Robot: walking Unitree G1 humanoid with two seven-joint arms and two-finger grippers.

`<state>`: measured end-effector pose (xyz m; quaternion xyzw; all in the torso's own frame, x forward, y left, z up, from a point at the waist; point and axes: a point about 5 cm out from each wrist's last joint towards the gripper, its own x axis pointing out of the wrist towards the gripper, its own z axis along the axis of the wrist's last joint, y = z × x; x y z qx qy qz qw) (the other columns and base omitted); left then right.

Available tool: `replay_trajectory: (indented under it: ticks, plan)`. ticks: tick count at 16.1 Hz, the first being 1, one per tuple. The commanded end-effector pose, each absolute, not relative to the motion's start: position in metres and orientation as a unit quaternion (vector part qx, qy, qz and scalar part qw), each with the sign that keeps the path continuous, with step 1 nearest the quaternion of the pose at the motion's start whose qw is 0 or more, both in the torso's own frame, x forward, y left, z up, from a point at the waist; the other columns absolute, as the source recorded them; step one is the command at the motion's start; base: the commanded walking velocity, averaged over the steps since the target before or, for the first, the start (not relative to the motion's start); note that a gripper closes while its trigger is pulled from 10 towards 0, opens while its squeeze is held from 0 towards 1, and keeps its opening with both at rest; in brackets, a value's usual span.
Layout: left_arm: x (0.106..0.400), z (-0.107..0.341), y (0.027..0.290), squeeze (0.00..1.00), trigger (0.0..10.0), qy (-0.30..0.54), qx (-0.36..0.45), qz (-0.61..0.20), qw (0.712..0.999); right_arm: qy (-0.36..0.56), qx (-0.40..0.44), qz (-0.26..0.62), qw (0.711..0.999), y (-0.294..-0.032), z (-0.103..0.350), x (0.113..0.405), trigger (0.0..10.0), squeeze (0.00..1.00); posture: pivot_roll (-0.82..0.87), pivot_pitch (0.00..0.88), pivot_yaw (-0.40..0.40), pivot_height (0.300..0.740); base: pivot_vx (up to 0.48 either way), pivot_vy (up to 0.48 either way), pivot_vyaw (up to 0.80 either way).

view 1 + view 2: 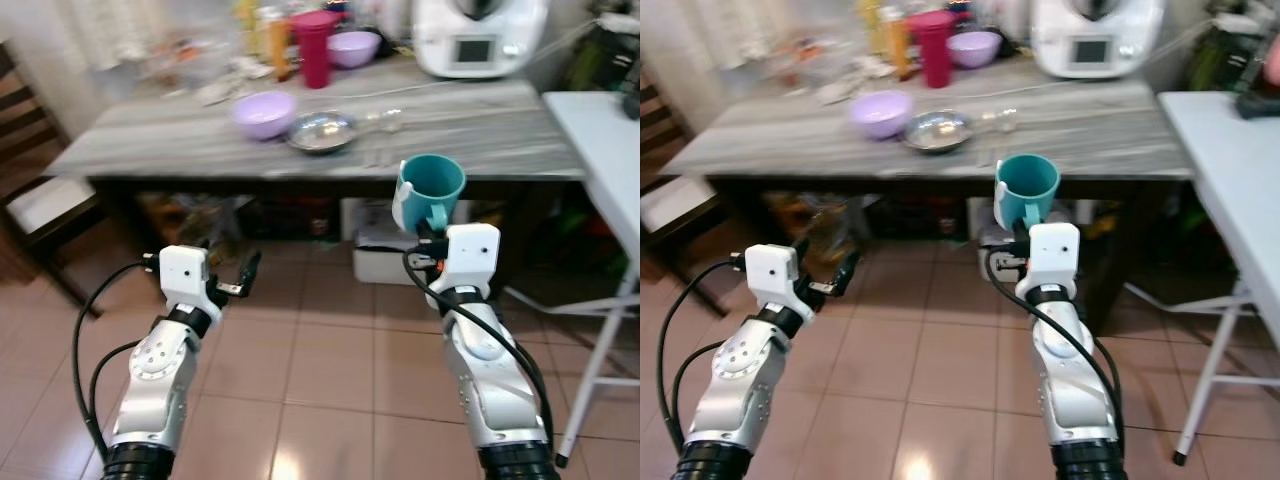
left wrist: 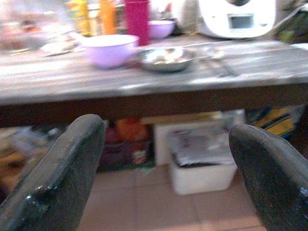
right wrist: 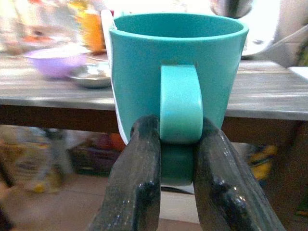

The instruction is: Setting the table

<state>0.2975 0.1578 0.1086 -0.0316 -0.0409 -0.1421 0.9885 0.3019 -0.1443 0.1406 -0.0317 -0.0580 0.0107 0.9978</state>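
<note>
Carrying is the step in hand, by my judgement — a cup is on its way to the table and not yet set down. Left gripper point(image 1: 243, 276) hovers a little above table height, short of the table's edge, its fingers point(image 2: 62, 178) spread wide and holding nothing. On the grey wooden table point(image 1: 180, 140) ahead sit a lilac bowl point(image 1: 264, 113), then a steel dish point(image 1: 321, 131), with a white kitchen machine point(image 1: 478, 36) at the back. Right gripper point(image 3: 177, 154) holds the teal mug point(image 1: 431, 190) upright by its handle, fingers pinching it from both sides, short of the table's front edge. Next move calls for closing in — then lifting the mug over the edge onto bare tabletop beside the dish.
</note>
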Motion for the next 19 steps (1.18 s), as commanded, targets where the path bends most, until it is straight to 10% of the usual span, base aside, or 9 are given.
replay_trajectory:
  ticks: [1,19]
  plan:
    - [0.296,0.110,0.159,0.00,10.0,-0.043,-0.028,-0.146,0.988,-0.078,-0.028,0.006,0.997,-0.145,0.150,0.302,10.0,0.00,-0.20,0.065,0.080,0.740,0.386,0.000,0.00]
    - [0.273,0.108,0.175,0.00,10.0,-0.045,-0.021,-0.108,0.993,-0.086,-0.069,-0.034,0.993,-0.170,0.149,0.266,10.0,0.00,-0.22,0.062,0.055,0.740,0.370,0.000,-0.06]
